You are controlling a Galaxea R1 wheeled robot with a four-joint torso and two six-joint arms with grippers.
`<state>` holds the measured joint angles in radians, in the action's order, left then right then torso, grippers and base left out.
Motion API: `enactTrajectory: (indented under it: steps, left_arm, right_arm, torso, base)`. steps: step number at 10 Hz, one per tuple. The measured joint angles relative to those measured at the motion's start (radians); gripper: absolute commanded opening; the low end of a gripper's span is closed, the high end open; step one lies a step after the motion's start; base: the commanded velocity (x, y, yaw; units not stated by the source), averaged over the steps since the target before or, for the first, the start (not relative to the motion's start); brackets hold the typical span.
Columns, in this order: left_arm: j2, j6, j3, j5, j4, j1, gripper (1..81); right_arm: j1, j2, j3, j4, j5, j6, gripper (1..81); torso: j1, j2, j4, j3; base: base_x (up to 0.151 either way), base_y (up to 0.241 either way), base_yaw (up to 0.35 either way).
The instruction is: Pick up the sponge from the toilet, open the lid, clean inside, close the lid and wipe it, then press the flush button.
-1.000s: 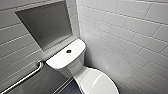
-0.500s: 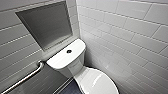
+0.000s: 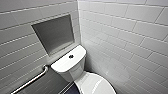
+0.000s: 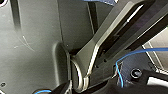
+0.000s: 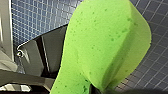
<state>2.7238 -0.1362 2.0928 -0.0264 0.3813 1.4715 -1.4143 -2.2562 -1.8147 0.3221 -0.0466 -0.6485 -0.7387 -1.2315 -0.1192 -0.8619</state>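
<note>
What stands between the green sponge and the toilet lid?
Nothing visible stands before the sponge: the toilet lid lies bare, and the tank top holds just the flush button.

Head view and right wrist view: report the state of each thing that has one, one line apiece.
the toilet: its lid looks down, shut over the bowl.
the flush button: untouched, nothing resting on it.
the sponge: off the toilet, bent over, pinched in the right gripper above the tiled floor.
</note>
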Motion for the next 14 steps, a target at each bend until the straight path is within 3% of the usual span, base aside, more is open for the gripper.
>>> enactTrajectory:
  steps: [7,11,12,13,14]
  left_arm:
    - [0.069,0.000,0.121,0.005,0.000,0.000,81.1]
    - [0.086,-0.001,0.140,0.006,0.000,-0.002,81.1]
    - [0.085,-0.001,0.140,0.004,0.000,-0.003,81.1]
    - [0.086,-0.002,0.141,0.004,0.000,-0.003,81.1]
    - [0.086,-0.001,0.143,0.004,0.000,-0.003,81.1]
  right_arm:
    - [-0.104,-0.155,-0.200,0.105,-0.086,0.007,1.0]
    - [-0.109,-0.308,-0.371,0.118,0.005,0.013,1.0]
    - [-0.101,-0.348,-0.440,0.107,0.047,0.063,1.0]
    - [-0.096,-0.377,-0.488,0.068,0.076,0.162,1.0]
    - [-0.097,-0.395,-0.517,-0.014,0.095,0.313,1.0]
  torso:
    - [0.162,0.249,0.000,0.021]
    - [0.224,0.343,0.000,0.021]
    - [0.225,0.345,0.000,0.021]
    - [0.225,0.343,0.000,0.021]
    - [0.225,0.343,0.000,0.021]
  base:
    - [0.000,0.000,0.000]
    - [0.000,0.000,0.000]
    - [0.000,0.000,0.000]
    - [0.000,0.000,0.000]
    - [0.000,0.000,0.000]
